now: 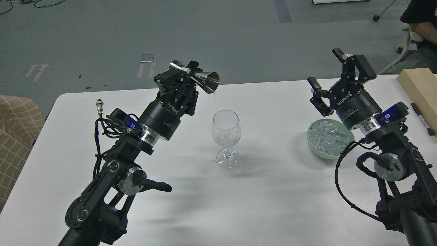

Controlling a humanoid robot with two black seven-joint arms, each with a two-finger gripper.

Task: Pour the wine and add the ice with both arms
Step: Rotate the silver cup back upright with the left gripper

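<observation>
My left gripper is shut on a shiny steel jigger, tipped on its side above and left of the wine glass. A thin clear stream of wine runs from the jigger's mouth toward the glass rim. The clear stemmed glass stands upright mid-table with a little liquid in its bowl. Small clear ice cubes fill a pale green bowl at the right. My right gripper hangs open above the bowl's far edge, holding nothing.
A white table carries everything. A wooden block and a black marker lie at its far right edge. A person sits at the top right corner. A checked cushion lies off the table's left side.
</observation>
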